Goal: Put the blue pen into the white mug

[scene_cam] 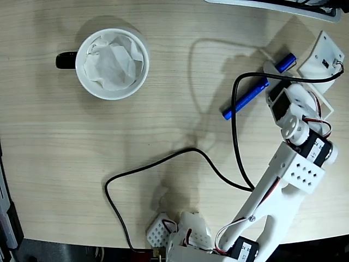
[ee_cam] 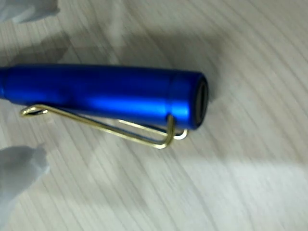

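Observation:
The blue pen lies flat on the wooden table at the right, slanting from lower left to upper right. In the wrist view the blue pen fills the frame, with its metal clip turned sideways just above the wood. My gripper hangs low over the pen's upper half. In the wrist view my gripper is open, and blurred white fingertips sit on either side of the barrel without touching it. The white mug stands far off at the upper left, with a black handle and crumpled paper inside.
A black cable loops across the middle of the table and another stretch rises beside the pen's lower tip. The white arm and its base occupy the lower right. My gripper's white camera mount sits at the top right.

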You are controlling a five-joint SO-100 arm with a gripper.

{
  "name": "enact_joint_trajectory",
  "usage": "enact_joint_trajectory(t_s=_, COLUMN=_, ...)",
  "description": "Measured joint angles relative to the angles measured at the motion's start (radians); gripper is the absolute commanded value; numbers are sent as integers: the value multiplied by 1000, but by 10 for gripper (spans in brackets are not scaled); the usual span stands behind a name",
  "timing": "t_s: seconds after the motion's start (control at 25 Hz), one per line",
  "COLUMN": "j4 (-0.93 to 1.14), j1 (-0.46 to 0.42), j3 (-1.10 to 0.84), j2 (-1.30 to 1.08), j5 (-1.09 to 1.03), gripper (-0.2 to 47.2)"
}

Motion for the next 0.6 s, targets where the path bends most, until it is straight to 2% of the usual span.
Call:
enact_joint_trajectory(t_s=0.4, j4=-17, j1=0, j3=-3, j2=-32, j5=-3, gripper=197)
enact_joint_trajectory(t_s=0.6, j4=-35, j1=0, j3=-3, j2=-44, j5=-3, gripper=163)
